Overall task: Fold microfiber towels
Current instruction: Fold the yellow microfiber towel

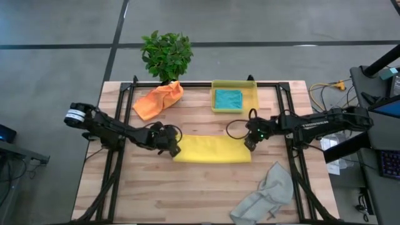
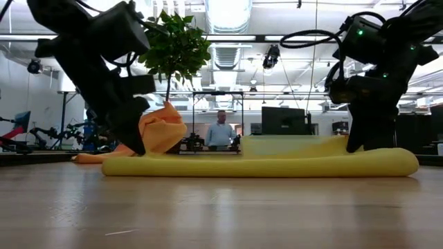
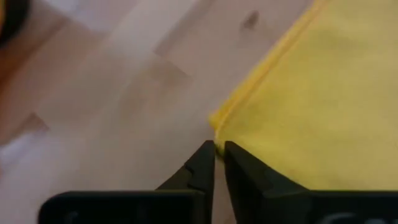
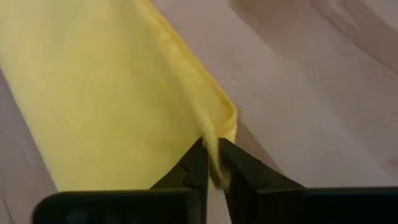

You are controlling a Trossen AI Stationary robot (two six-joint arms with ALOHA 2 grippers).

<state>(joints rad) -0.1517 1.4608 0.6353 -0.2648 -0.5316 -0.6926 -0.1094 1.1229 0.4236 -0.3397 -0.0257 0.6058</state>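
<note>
The yellow towel [image 1: 212, 149] lies folded into a long strip across the table's middle; it also shows in the low view [image 2: 263, 164]. My left gripper [image 1: 175, 146] is down at the strip's left end, its fingers shut at the towel's corner [image 3: 215, 122]. My right gripper [image 1: 249, 144] is down at the strip's far right corner and shut on it. The orange towel [image 1: 159, 99] lies crumpled at the back left. The teal towel [image 1: 228, 98] lies folded in the yellow bin [image 1: 253, 94]. The light grey towel [image 1: 265, 192] lies crumpled at the front right. My left gripper has its shut fingertips [image 3: 205, 155] right at the yellow towel's left corner, slanting down from the table's left. The corner shows between them. My right gripper pinches the yellow towel's far right corner [image 4: 214, 144] between its two fingers, slanting down from the table's right. The hemmed edge runs up between the fingertips. The rest of the strip lies flat on the table.
A potted plant [image 1: 166, 55] stands at the table's far edge behind the orange towel. Bare wood shows along the near edge at the left [image 1: 144, 194]. A person [image 2: 221, 131] stands in the room far behind the table.
</note>
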